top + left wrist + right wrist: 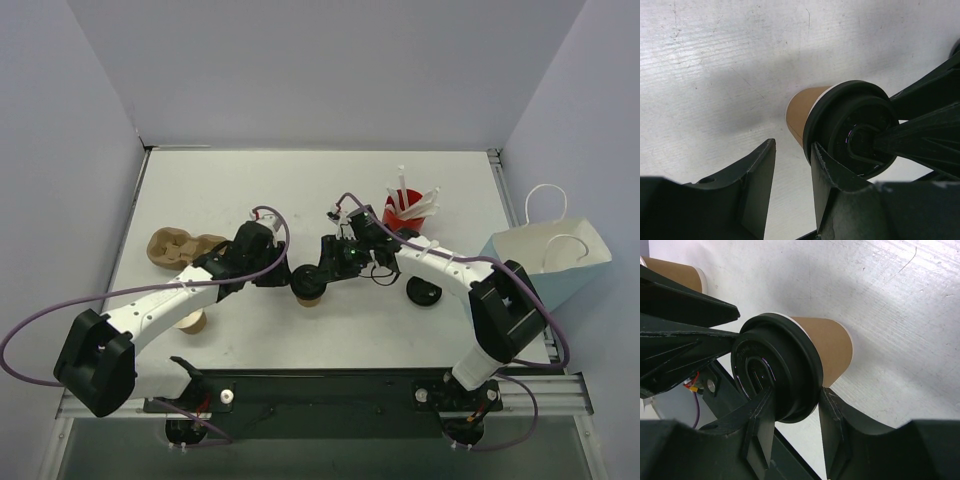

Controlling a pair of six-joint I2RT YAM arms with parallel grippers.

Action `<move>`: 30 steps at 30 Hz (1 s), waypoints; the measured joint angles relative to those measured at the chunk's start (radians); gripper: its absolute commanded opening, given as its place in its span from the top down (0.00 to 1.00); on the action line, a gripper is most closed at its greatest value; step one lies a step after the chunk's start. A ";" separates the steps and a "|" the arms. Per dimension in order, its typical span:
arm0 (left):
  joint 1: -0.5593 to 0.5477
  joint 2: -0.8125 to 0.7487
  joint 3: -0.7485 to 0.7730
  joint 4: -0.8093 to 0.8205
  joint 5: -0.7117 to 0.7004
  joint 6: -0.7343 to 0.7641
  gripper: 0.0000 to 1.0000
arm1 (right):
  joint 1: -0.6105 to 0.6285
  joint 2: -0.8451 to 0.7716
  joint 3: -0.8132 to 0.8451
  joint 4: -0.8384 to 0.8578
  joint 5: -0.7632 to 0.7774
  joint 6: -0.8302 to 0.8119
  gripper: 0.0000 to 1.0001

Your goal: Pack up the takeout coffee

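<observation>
white table (250,190), grey walls (330,70); left pincer (793,147) apart, right pincer (796,392) tight on takeout coffee (830,347)

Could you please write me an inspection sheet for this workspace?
Surface: white table, scuffed.
Job's things: takeout coffee, lidded, between both end effectors; blue bag at the table's right edge.
Clutter: pulp cup carrier, lidless cup, loose black lid, red cup of straws.
End effectors: left end effector open beside the cup; right end effector shut on the lid's rim.
Cables: purple cables loop off both arms.
Surroundings: grey walls.
</observation>
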 measured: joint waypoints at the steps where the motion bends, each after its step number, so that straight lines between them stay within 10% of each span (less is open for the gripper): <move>1: 0.000 0.000 -0.005 0.008 -0.003 -0.003 0.56 | -0.002 0.000 -0.006 0.008 -0.007 0.004 0.76; 30: -0.050 0.066 0.197 -0.132 -0.177 -0.057 0.47 | 0.033 -0.135 -0.254 0.323 0.167 0.372 0.83</move>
